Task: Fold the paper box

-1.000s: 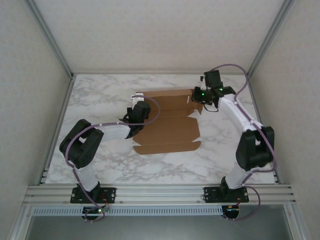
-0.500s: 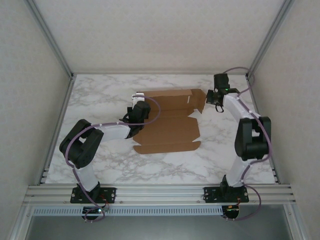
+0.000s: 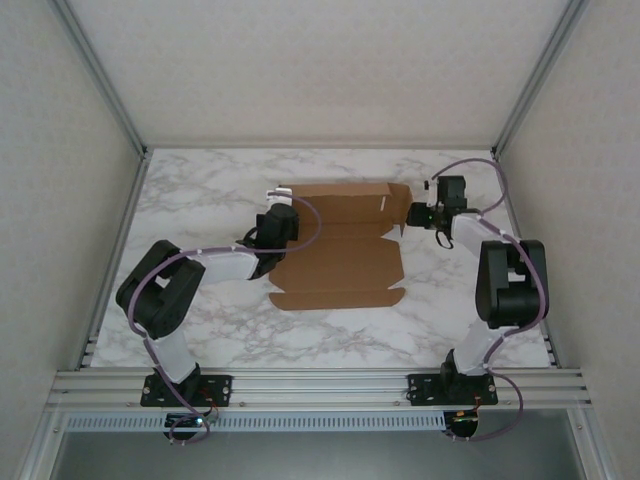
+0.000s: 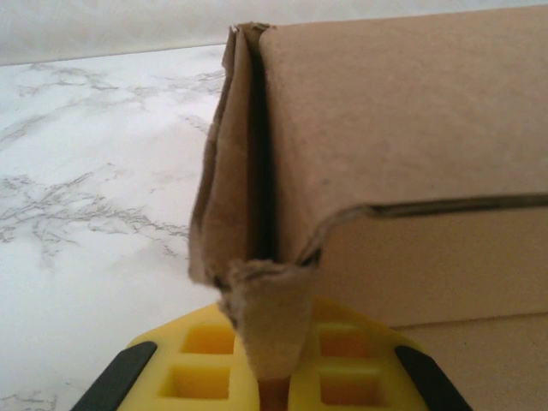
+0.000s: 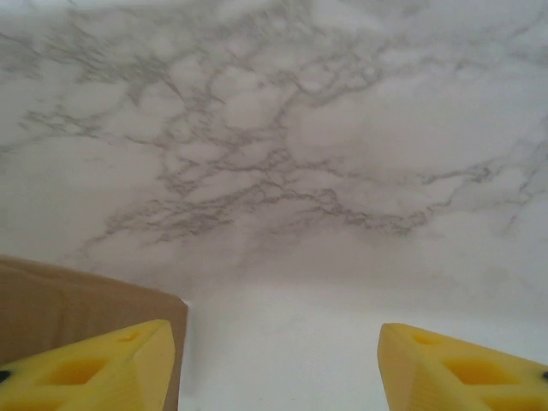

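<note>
Presently, item: paper box, brown card, part folded, lay on the bench at its middle, slightly toward the far side.

Orientation: creases and the raised far wall ran left to right, judged to be the long axis. The flat panels spread from that wall toward the near edge.

Left end effector: fingers together, clamped on a crumpled tab at the box's far-left corner.

Right end effector: fingers apart and holding nothing, just beside the upturned flap at the far-right corner. The box lay to its left, and a cardboard edge showed next to one finger in the wrist view.

Judgement: the left arm was the anchor. The right arm was nearer the loose flap, so the coming move would likely run leftward, along the long axis, to press that flap in.
</note>
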Tool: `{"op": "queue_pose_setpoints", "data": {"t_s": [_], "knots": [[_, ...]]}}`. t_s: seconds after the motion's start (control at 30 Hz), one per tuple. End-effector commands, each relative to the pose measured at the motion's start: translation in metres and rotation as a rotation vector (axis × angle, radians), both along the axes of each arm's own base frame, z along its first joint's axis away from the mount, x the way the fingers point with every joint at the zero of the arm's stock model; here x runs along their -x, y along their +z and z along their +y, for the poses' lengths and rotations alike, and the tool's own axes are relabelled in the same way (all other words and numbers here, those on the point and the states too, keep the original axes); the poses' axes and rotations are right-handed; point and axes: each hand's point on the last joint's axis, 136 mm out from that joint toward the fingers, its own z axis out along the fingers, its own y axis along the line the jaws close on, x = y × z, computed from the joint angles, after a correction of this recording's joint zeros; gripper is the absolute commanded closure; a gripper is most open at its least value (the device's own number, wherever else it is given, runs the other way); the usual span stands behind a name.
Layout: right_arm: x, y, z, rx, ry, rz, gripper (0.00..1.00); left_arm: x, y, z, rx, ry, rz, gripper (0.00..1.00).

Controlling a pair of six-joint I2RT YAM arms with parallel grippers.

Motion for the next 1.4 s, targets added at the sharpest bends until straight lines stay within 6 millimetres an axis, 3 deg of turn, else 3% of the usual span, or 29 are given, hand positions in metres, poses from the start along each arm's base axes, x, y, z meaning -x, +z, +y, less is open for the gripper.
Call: {"op": "queue_pose_setpoints", "data": {"t_s": [0.0,0.07,0.13,0.27,0.4,0.63,0.7,0.93,1.2,1.37], "knots": [[0.004,0.039,0.006,-0.038,0.027,-0.237,0.41,-0.008,0.024,0.009,0.031,-0.041,-0.050,1.00],[0.012,0.067,0.002,-0.050,0.004,-0.408,0.42,-0.015,0.028,0.017,0.048,-0.068,-0.050,1.00],[0.019,0.074,0.011,-0.019,0.081,-0.478,0.42,-0.024,0.030,0.024,0.082,-0.094,-0.043,1.00],[0.031,0.066,0.024,0.083,0.199,-0.452,0.41,-0.037,0.036,0.025,0.040,-0.161,-0.068,1.00],[0.037,0.063,0.029,0.119,0.266,-0.441,0.44,-0.036,0.036,0.016,-0.030,-0.280,-0.087,1.00],[0.041,0.044,0.029,0.194,0.332,-0.352,0.59,-0.037,0.040,0.032,-0.010,-0.286,-0.105,1.00],[0.042,0.046,0.026,0.204,0.324,-0.361,0.61,-0.039,0.039,0.035,-0.003,-0.274,-0.104,1.00],[0.051,0.047,0.047,0.103,0.429,-0.372,0.60,-0.044,0.034,0.036,0.001,-0.252,-0.086,1.00],[0.029,0.032,0.039,0.208,0.440,-0.315,0.57,-0.035,0.036,0.029,0.019,-0.307,-0.095,1.00],[0.034,0.030,0.058,0.172,0.526,-0.302,0.56,-0.035,0.034,0.025,0.028,-0.327,-0.088,1.00]]}}
